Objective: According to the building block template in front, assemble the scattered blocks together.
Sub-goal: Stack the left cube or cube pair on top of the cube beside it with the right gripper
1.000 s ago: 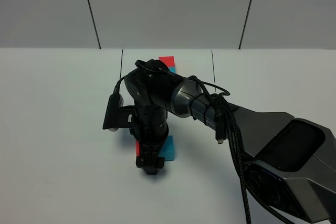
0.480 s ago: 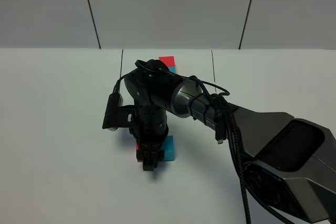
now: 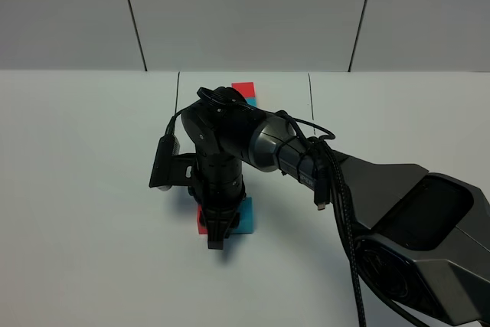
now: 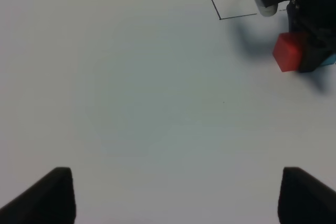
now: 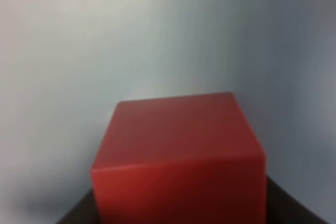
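Note:
The template, a red cube joined to a cyan one, stands at the far edge of a thin black-line square. My right gripper reaches across to the middle and points down, shut on the loose red cube. That cube fills the right wrist view, with dark fingers at its sides. The loose cyan cube sits on the table right beside the gripper. The left wrist view shows the red cube in the right gripper. My left gripper is open and empty over bare table.
The right arm's dark body stretches from the lower right to the centre. A corner of the black line shows in the left wrist view. The white table spreads to the left.
The right gripper has closed on the red cube, which now shows more on the gripper's left side. The cyan cube and the template have not moved.

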You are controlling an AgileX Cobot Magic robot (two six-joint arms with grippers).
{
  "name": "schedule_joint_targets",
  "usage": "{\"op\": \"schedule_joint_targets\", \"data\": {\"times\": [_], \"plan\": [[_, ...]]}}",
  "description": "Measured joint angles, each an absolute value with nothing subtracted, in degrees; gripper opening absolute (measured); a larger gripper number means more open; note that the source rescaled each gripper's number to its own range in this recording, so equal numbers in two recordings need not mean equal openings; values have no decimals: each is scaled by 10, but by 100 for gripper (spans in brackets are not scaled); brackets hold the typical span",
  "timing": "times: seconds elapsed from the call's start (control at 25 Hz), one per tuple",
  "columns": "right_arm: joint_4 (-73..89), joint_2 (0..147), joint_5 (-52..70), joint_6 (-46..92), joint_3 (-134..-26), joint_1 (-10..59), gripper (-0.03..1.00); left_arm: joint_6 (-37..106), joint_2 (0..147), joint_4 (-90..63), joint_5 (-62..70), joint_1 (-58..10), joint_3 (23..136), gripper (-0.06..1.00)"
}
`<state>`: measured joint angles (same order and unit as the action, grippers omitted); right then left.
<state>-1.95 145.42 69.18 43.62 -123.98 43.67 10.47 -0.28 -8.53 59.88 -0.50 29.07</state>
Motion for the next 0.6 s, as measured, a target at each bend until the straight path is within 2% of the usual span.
{"op": "schedule_joint_targets", "data": {"times": [0.32, 0.6], "plan": [[-10, 1452, 691, 349, -1241, 436, 1, 105, -3, -85, 599, -5, 291, 68], [0, 1434, 695, 217, -1239, 431, 1, 105, -3, -85, 599, -5, 291, 68]]}}
